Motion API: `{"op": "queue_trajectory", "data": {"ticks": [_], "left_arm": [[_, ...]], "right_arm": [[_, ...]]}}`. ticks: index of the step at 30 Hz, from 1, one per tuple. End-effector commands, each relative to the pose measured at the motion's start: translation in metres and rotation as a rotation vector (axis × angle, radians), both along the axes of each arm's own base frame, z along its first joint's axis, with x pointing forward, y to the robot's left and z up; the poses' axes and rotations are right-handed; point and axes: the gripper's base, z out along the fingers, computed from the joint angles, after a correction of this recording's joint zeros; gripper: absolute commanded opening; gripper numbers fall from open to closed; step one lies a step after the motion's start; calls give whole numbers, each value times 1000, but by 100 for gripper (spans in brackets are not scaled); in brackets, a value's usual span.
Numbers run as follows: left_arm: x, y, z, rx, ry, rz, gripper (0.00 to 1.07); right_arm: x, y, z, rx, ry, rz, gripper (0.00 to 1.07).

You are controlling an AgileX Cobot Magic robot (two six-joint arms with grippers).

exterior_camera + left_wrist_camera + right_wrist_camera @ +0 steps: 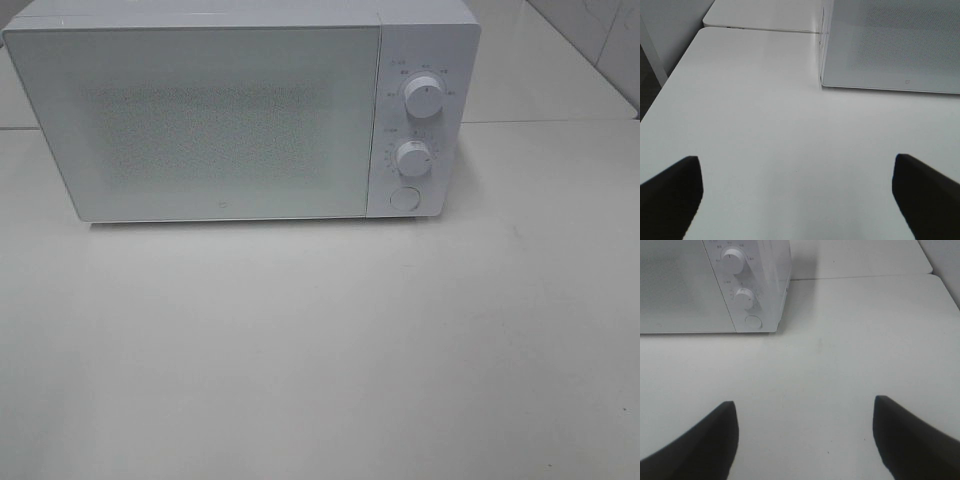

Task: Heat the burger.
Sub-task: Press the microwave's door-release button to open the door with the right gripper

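As both claws hang over the white desk (320, 380), the left claw (795, 158) has its dark fingers wide apart and holds nothing. The right claw (804, 401) is spread as well, with only bare desk between its fingers. Further back, a white microwave (220, 120) stands on the desk with its door shut. Its panel on the right carries an upper knob (424, 98), a lower knob (413, 158) and a round button (403, 198) under them. The burger shows in no view, so its place cannot be told.
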Motion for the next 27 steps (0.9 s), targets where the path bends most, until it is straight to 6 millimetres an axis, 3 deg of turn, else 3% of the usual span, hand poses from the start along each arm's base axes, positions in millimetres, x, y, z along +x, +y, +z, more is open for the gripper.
{"op": "queue_trajectory", "data": {"ticks": [1,9,12,14,27], "left_arm": [[-2,0,-1,-3,-20,3,98],[-2,0,-1,-3,-20,3,98],[-2,0,-1,-3,-20,3,98],[-2,0,-1,-3,-20,3,98],[-2,0,-1,-3,-20,3,98]], "right_arm": [[9,2,8,2,-37,2,71],[56,12,12,-4,-46,19,71],[62,13,11,-4,-47,21,71],[80,16,8,-6,-43,28,71],[133,27,-3,1,3,41,71]]}}
